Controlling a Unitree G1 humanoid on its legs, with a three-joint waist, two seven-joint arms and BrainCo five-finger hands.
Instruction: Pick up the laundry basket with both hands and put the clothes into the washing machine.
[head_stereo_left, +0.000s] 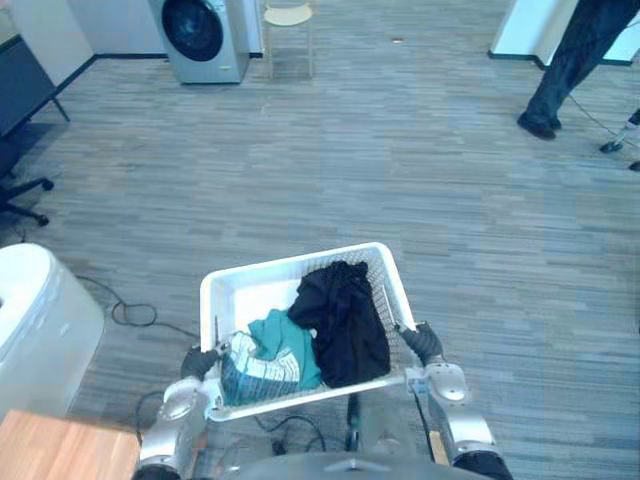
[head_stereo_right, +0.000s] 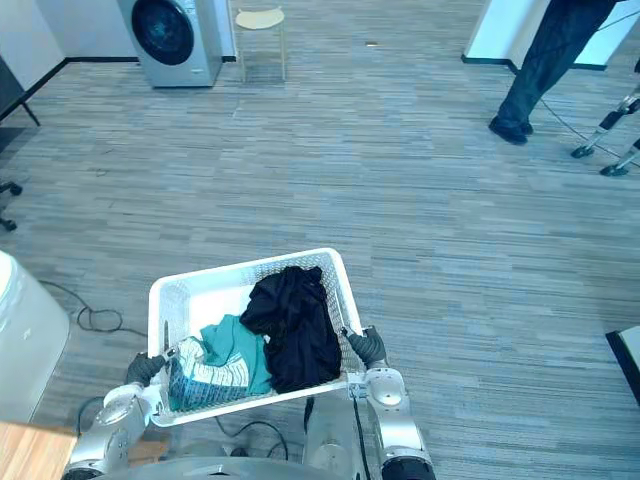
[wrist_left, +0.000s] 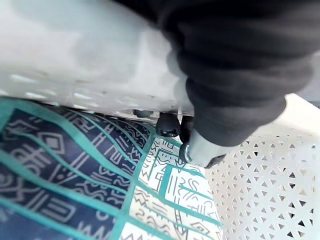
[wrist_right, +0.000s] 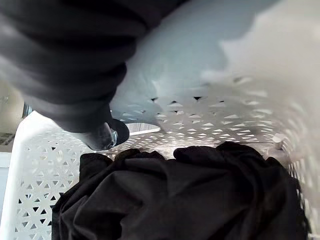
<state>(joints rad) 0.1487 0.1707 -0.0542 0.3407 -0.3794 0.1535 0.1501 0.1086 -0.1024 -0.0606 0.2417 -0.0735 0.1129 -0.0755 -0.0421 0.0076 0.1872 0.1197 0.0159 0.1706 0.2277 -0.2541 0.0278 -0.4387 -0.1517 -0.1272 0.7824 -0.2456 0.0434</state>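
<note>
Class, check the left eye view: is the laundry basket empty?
No, a black garment and a teal patterned cloth lie side by side inside the white laundry basket.

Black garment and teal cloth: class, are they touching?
Touching. The left eye view shows the black garment lying over the edge of the teal cloth in the laundry basket, no gap.

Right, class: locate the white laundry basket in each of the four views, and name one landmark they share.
Left eye view: laundry basket low centre.
Right eye view: low, left of centre.
Left wrist view: its perforated wall beside the patterned teal cloth.
Right wrist view: perforated walls around the black garment.
Shared landmark: the basket's perforated white wall.
</note>
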